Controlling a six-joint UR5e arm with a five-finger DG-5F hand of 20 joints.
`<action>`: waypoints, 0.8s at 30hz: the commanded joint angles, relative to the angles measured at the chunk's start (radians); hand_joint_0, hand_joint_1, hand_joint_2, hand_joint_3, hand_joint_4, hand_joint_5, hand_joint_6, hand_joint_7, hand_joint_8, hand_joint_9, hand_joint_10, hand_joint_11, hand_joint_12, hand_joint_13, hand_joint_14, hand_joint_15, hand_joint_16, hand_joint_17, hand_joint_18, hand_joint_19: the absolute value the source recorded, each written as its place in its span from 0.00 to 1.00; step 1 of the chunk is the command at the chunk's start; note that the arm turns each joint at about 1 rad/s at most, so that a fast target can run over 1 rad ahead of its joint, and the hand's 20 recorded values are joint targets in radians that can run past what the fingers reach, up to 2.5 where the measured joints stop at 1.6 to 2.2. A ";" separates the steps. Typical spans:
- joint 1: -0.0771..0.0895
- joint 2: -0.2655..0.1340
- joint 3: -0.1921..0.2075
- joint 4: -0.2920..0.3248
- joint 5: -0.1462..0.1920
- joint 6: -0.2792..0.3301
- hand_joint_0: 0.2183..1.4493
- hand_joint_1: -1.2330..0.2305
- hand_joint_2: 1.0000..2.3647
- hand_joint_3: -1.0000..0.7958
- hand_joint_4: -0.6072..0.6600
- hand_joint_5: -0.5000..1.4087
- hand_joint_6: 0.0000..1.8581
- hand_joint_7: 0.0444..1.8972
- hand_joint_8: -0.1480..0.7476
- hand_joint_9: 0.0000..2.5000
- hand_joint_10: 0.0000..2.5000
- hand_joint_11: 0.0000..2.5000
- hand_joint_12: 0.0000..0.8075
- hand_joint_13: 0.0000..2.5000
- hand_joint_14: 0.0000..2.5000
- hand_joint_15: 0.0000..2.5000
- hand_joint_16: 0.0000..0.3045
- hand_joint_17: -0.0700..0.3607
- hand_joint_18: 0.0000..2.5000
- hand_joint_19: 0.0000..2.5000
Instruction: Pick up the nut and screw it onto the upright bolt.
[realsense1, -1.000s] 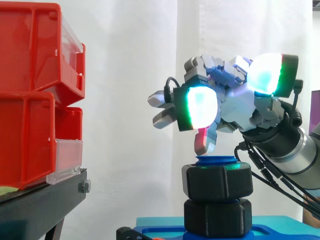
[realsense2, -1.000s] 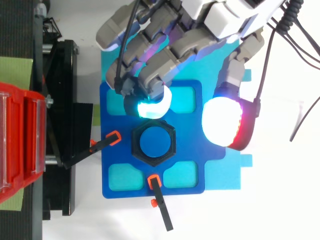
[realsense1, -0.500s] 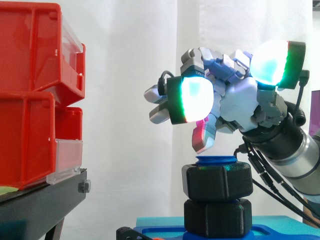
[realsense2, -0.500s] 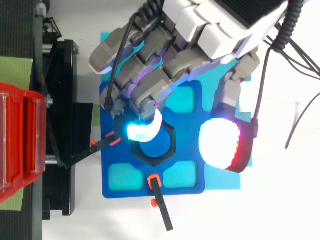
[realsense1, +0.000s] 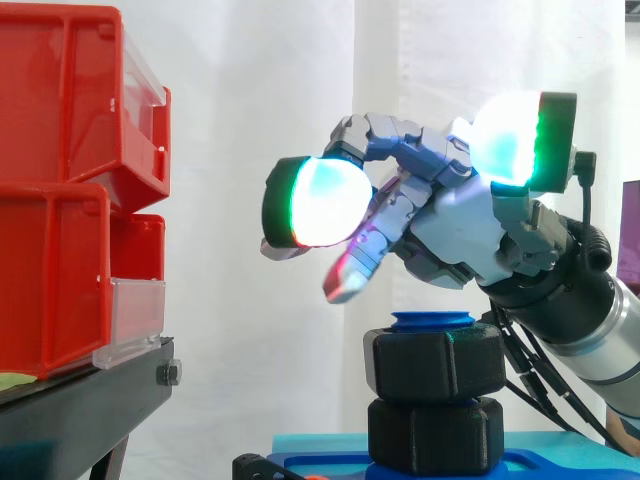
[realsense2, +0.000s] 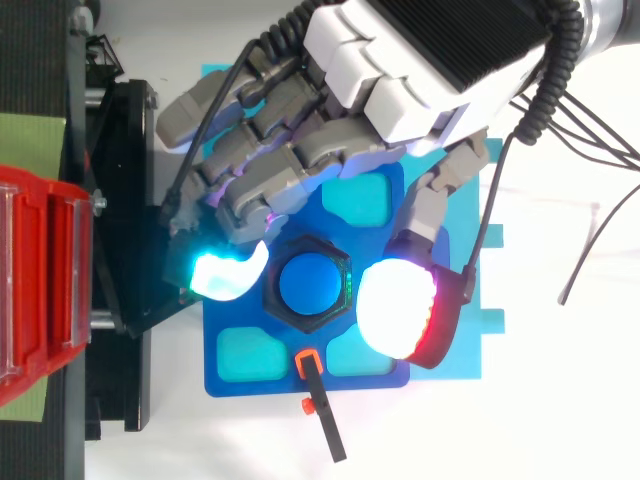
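A black hex nut (realsense1: 435, 362) sits on the upright blue bolt (realsense2: 307, 284), whose blue tip (realsense1: 432, 320) shows just above it. Beneath is a second black hex piece (realsense1: 435, 436) on the blue plate (realsense2: 250, 388). My hand (realsense1: 460, 225) hovers above the nut, open, fingers (realsense2: 270, 175) stretched out to the left past the bolt and apart from it. The thumb's glowing pad (realsense2: 400, 312) hangs on the right of the nut in the top view. Nothing is held.
Red bins (realsense1: 60, 180) are stacked on a black stand (realsense1: 80, 410) at the left, close to the outstretched fingertips. Black clamps with orange tips (realsense2: 318, 400) hold the blue plate on a cyan base (realsense1: 310, 442).
The fingers have uncurled and reached left, away from the nut's top. The thumb's pad has slid down beside the nut in the top view. The nut has not moved.
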 joint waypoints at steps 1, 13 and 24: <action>0.003 -0.001 -0.001 0.000 0.000 -0.034 0.23 0.69 0.00 0.28 0.64 0.22 0.27 0.43 0.39 0.41 0.00 0.00 0.27 0.28 0.00 0.00 0.08 0.29 0.18 0.03; 0.022 -0.001 -0.003 -0.001 -0.019 -0.143 0.20 0.64 0.00 0.28 0.63 0.20 0.27 0.37 0.37 0.14 0.00 0.00 0.34 0.14 0.00 0.00 0.10 0.33 0.06 0.00; 0.040 0.001 -0.067 0.025 -0.022 -0.168 0.20 0.65 0.00 0.28 0.63 0.20 0.27 0.37 0.37 0.16 0.00 0.00 0.35 0.13 0.00 0.00 0.10 0.33 0.03 0.00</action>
